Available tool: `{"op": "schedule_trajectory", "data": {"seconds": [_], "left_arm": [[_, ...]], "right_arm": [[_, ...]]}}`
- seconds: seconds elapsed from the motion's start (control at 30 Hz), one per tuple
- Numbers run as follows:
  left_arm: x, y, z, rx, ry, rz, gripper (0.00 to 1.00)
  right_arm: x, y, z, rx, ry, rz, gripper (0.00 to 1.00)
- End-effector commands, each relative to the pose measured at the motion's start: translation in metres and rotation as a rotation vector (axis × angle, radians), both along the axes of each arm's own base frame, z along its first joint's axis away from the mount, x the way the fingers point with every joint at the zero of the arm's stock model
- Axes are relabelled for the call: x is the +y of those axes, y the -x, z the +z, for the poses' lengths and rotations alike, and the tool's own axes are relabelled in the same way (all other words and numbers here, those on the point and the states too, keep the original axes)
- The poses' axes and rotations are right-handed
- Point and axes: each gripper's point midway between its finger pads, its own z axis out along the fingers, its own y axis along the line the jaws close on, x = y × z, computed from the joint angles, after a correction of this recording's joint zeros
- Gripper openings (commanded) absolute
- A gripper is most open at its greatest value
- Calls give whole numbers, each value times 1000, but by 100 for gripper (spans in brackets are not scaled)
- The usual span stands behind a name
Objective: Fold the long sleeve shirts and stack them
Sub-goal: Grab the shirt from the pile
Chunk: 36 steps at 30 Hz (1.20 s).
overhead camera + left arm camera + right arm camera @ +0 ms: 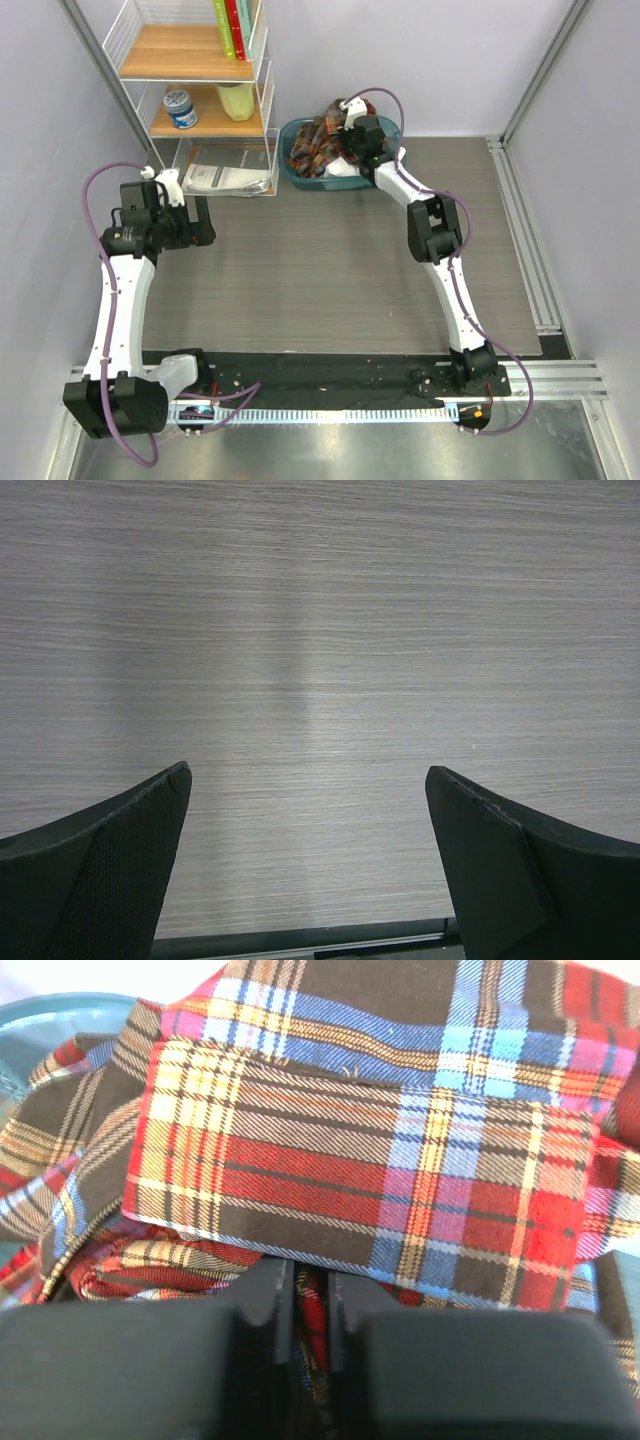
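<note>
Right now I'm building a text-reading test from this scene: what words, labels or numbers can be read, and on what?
No text reads clearly in any view.
Upright green and red books: spine lettering too small.
Small blue-lidded jar: label blurred.
Grey printed booklet: print too small.
Red, brown, blue and yellow plaid flannel shirt: no tag showing.

Tub (299,173) far centre on tabletop (320,280), just right of shelf rack (195,70). Plaid shirt (318,140) heaped in tub, right fingers (262,1305) on it. Left fingers (110,870) over tabletop, left, well apart.
</note>
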Motion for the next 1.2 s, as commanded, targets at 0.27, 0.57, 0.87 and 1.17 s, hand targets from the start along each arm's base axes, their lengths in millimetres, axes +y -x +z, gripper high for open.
{"op": "schedule_trajectory", "data": {"seconds": [0.27,0.57,0.87,1.17], "left_arm": [[-3,-6,18,-58,25,1,100],[-6,-12,38,-135,43,5,100],[-7,-15,50,-171,77,38,100],[-12,-10,50,-177,111,39,100]], "right_arm": [[-2,59,309,-402,-242,134,1],[-35,173,503,-732,-339,192,1],[-54,325,640,-1168,-407,261,1],[-37,412,683,-1382,-395,335,1]]}}
